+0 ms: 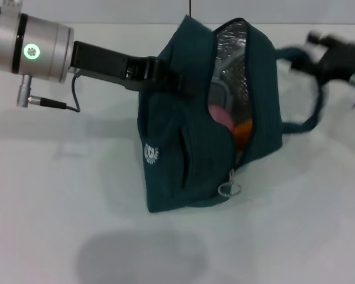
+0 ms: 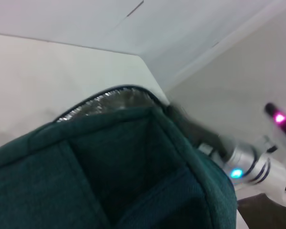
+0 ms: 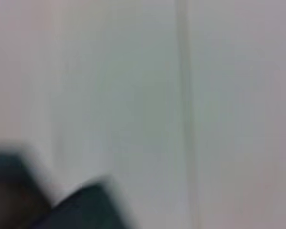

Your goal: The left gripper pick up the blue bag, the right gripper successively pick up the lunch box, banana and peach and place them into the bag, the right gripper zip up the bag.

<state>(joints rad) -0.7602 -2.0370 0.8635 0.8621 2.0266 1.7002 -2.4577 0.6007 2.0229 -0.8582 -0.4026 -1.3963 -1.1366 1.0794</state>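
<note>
The blue bag (image 1: 183, 148) hangs above the white table, its zipper open and its silver lining (image 1: 231, 53) showing. Inside it I see a pink thing (image 1: 222, 115) and an orange thing (image 1: 244, 133); the lunch box and the banana cannot be made out. The zipper's ring pull (image 1: 229, 189) hangs at the low end of the opening. My left gripper (image 1: 168, 80) is shut on the bag's upper side and holds it up. My right gripper (image 1: 337, 56) is at the far right, beside the bag's strap (image 1: 316, 106). The left wrist view shows the bag's cloth (image 2: 109, 176) close up, with the right arm (image 2: 250, 164) behind it.
The white table (image 1: 59, 195) lies under the bag, with the bag's shadow (image 1: 142, 254) on it near the front. The right wrist view shows only a pale surface (image 3: 181, 95) and a dark blurred shape (image 3: 62, 205) in one corner.
</note>
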